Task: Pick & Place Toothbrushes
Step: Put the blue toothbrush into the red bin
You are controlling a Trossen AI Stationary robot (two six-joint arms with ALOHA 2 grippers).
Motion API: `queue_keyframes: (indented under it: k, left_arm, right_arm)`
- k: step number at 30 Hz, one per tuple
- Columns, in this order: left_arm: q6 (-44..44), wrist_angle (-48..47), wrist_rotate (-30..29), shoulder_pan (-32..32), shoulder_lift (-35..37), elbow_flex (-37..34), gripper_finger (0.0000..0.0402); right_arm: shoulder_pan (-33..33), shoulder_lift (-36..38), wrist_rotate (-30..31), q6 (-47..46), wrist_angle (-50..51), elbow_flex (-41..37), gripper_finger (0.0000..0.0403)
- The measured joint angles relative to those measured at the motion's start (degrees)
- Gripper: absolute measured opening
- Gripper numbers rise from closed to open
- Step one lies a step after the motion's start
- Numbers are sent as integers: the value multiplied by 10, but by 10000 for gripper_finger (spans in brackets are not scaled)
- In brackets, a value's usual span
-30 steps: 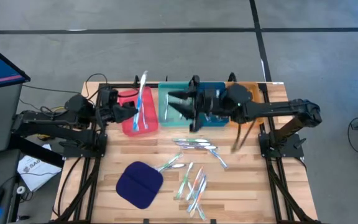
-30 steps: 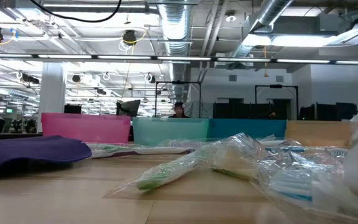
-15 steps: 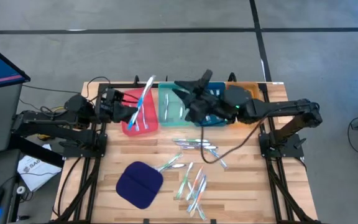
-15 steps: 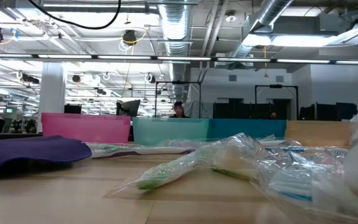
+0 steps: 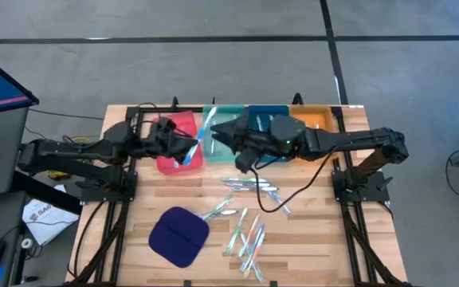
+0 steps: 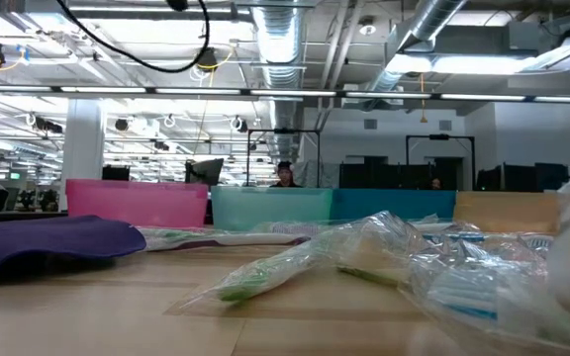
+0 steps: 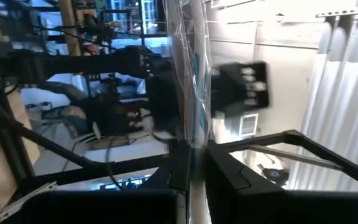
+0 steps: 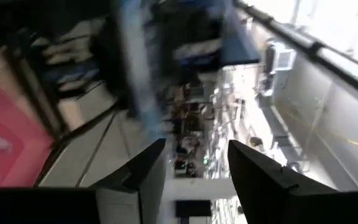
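Note:
My left gripper is over the right part of the red tray, shut on one clear-wrapped toothbrush with blue accents. The toothbrush also rises from the fingers in the left wrist view. My right gripper is open above the teal tray, facing the left gripper. The toothbrush shows blurred beyond its fingers, not between them. Several more wrapped toothbrushes lie flat on the table's near half, close up in the low view. My left gripper pinches the wrapped toothbrush between its two fingers partway along its length, coming level from the table's left. The toothbrush is lifted clear. It sticks out beyond the fingers, slanting toward the far right, with its far end over the teal tray.
Red, teal, blue and orange trays stand side by side along the far edge; the red one holds toothbrushes. A dark blue pad lies near the front left. A cable droops from the right arm over the table.
My left gripper has moved toward the table's right, from the red tray's left side to its right side. The toothbrush it carries has tipped further toward the right gripper. My right gripper has swung up and turned, then come back down over the teal tray, staying open.

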State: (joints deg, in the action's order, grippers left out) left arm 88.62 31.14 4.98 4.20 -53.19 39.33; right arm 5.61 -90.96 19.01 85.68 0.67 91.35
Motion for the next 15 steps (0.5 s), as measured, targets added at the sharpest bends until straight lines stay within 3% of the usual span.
queue_keyframes:
  k: [7,15]
  left_arm:
    - [14,24,16,19,-19,0,14]
    - [14,27,30,23,-19,0,14]
  right_arm:
    - [-1,-42,2,-41,17,1,186]
    - [-5,-41,24,-43,-6,2,196]
